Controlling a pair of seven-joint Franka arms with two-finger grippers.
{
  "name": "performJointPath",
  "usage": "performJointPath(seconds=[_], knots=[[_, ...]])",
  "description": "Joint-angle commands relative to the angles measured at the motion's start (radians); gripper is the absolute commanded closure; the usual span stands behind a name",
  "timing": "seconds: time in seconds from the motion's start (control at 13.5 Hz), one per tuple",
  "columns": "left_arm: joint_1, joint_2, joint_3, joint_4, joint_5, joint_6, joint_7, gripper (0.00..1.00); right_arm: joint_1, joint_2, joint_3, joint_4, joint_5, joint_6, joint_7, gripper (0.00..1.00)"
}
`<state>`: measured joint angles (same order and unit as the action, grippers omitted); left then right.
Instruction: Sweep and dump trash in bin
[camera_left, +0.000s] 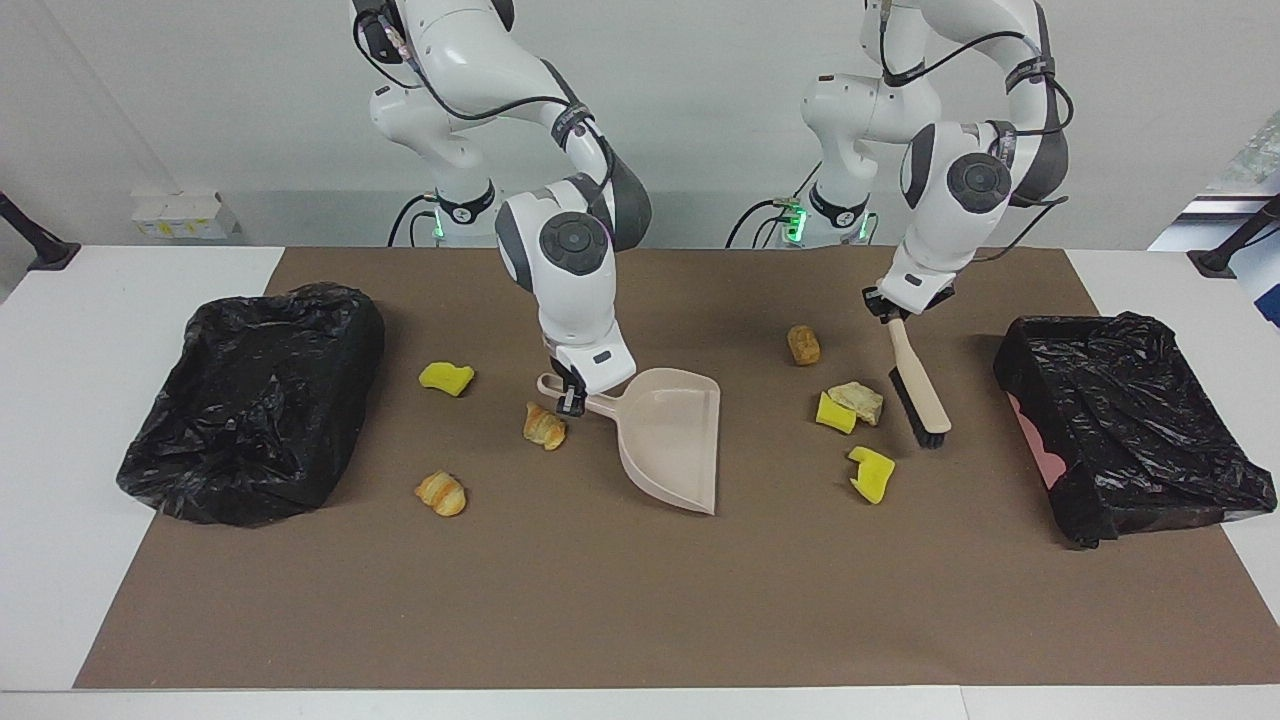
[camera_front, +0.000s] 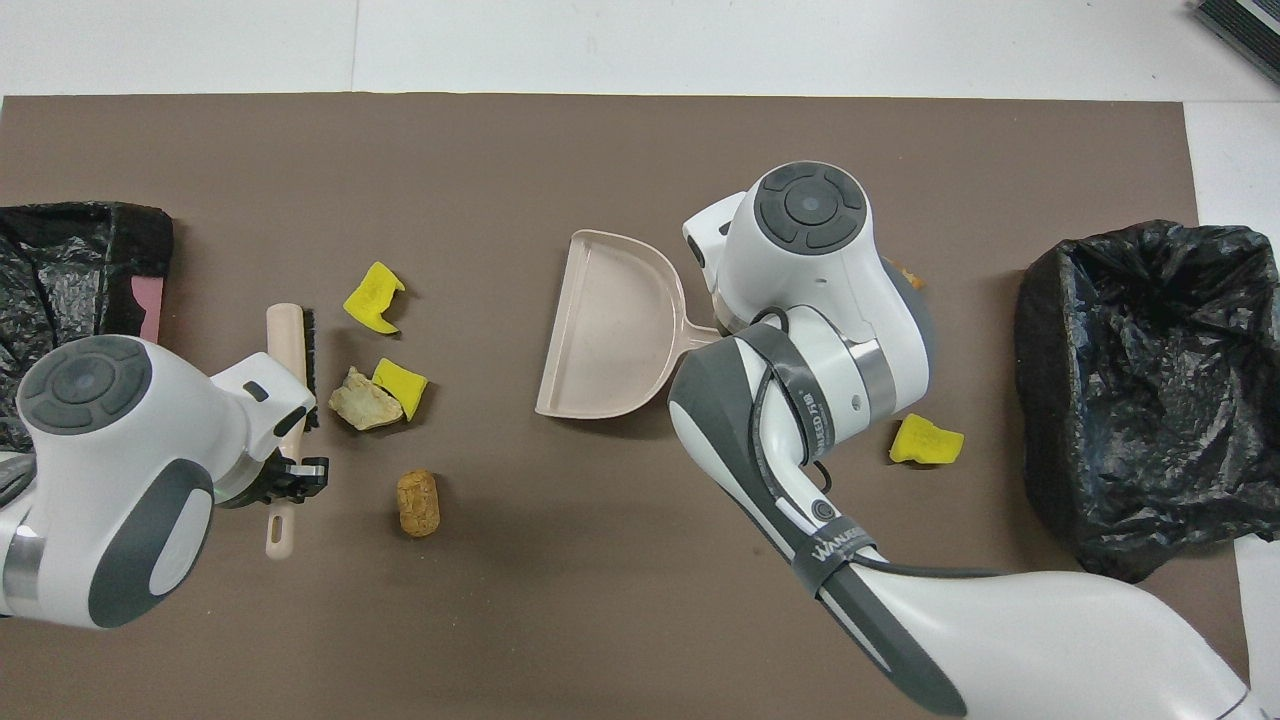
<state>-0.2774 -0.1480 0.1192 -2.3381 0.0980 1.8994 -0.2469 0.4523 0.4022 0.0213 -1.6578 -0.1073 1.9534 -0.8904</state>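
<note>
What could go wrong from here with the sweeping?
1. The brush in the left hand sits beside the bread piece and yellow sponge chunk; a stroke may scatter them short of the dustpan.
2. The croissant lies right by the right hand at the dustpan's handle and may get knocked away.

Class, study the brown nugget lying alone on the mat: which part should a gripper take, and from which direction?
Grip the brown nugget across its narrow middle, coming straight down from above. It lies flat like a short cylinder, long axis pointing away from the robots, with bare mat on both long sides, so fingers likely fit there.
</note>
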Motion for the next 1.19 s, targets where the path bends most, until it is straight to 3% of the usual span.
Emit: performJointPath(seconds=[0.0, 0.44, 0.59, 1.11], knots=[[0.001, -0.012, -0.007, -0.038, -0.017, 0.021, 0.003, 1.00, 0.011, -0.013, 0.006, -0.050, -0.026, 0.045, 0.011, 1.00], [-0.101, 0.079, -0.012, -0.026, -0.185, 0.133, 0.004, 1.00, 0.023, -0.011, 0.006, -0.051, -0.034, 0.055, 0.005, 1.00], [-0.132, 0.097, -0.016, -0.012, -0.246, 0.179, 0.006, 1.00, 0.043, -0.010, 0.008, -0.050, -0.106, 0.055, -0.028, 1.00], [-0.310, 0.117, -0.024, 0.025, -0.334, 0.273, 0.020, 1.00, 0.057, -0.016, 0.009, -0.068, -0.049, 0.064, -0.044, 1.00]])
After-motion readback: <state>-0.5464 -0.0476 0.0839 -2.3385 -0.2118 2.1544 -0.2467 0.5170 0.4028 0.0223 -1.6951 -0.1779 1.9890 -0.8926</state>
